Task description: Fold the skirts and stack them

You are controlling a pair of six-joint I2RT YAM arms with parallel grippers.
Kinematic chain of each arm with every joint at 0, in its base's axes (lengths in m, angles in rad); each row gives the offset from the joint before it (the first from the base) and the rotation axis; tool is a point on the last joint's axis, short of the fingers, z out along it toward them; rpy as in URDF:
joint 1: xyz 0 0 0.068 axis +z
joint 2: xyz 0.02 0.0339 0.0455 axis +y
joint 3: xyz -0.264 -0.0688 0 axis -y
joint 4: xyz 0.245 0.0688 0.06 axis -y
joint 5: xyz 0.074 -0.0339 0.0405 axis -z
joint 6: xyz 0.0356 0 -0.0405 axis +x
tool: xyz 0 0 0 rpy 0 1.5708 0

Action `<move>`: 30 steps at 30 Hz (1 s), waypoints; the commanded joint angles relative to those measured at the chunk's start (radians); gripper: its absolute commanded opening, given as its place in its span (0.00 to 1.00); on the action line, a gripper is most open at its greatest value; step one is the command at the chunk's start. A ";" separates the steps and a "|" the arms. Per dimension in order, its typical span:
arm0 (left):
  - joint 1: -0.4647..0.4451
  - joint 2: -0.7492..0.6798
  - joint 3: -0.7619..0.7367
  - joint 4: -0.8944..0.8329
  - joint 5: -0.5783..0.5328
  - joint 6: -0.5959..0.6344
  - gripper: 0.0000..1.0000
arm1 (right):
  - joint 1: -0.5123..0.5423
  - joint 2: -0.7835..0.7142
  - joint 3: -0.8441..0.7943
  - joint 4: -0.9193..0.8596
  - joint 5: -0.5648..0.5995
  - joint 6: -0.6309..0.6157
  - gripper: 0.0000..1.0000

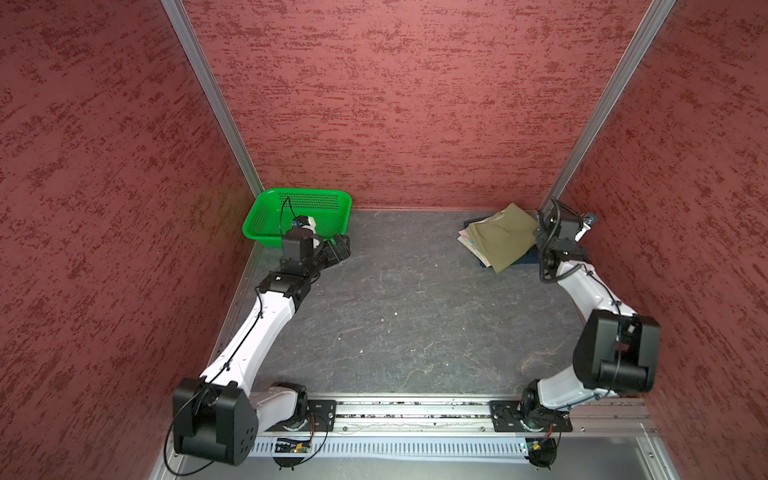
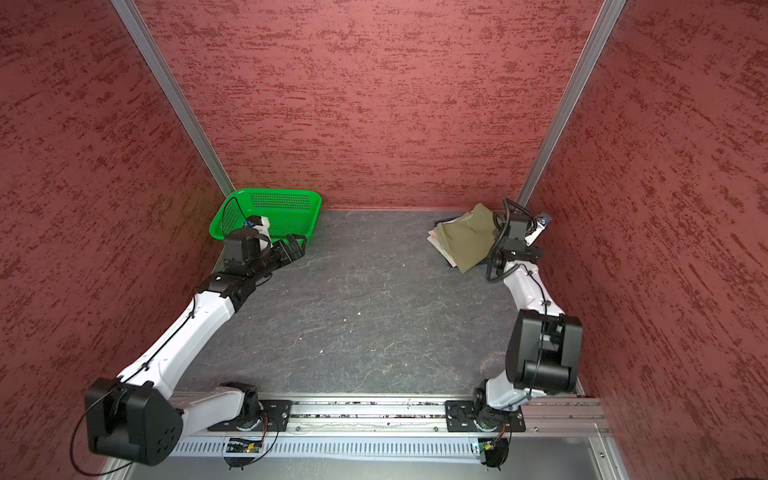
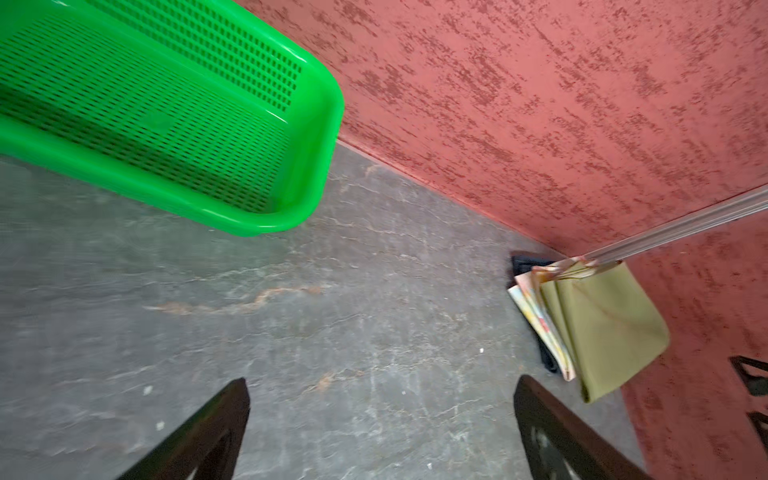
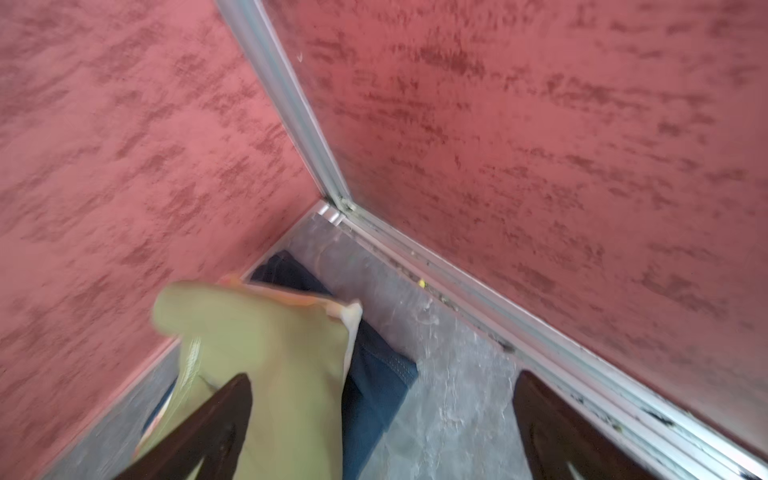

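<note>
Skirts (image 1: pixel 503 241) stacked, long axis running diagonally

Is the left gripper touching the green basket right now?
Apart. In the left wrist view the fingers of the left gripper stand open over the table, and a band of it separates their tips from the basket rim.

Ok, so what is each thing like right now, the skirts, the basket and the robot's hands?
olive-green skirt: folded, top of the stack.
floral skirt: folded, middle of the stack.
denim skirt: folded, bottom of the stack.
green basket: upright, empty where visible.
left gripper: open, holding nothing.
right gripper: open, by the stack, holding nothing.
</note>
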 commanded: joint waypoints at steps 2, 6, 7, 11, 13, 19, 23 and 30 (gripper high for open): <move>0.039 -0.170 -0.156 0.103 -0.255 0.214 1.00 | 0.025 -0.167 -0.239 0.373 -0.162 -0.141 0.99; 0.083 -0.207 -0.345 0.275 -0.400 0.292 1.00 | 0.051 -0.219 -0.472 0.590 -0.178 -0.206 0.99; 0.103 -0.184 -0.366 0.290 -0.387 0.283 1.00 | 0.056 -0.218 -0.524 0.635 -0.175 -0.218 0.99; 0.149 -0.027 -0.419 0.437 -0.326 0.294 1.00 | 0.065 -0.188 -0.693 0.832 -0.189 -0.261 0.99; 0.166 0.067 -0.442 0.546 -0.286 0.316 1.00 | 0.065 -0.137 -0.758 0.991 -0.214 -0.286 0.99; 0.196 0.200 -0.518 0.867 -0.152 0.383 1.00 | 0.082 0.042 -0.786 1.242 -0.267 -0.363 0.99; 0.203 0.302 -0.548 1.066 -0.084 0.381 1.00 | 0.115 0.091 -0.734 1.183 -0.259 -0.396 0.99; 0.172 0.434 -0.548 1.207 -0.119 0.412 0.99 | 0.118 0.104 -0.734 1.208 -0.247 -0.401 0.99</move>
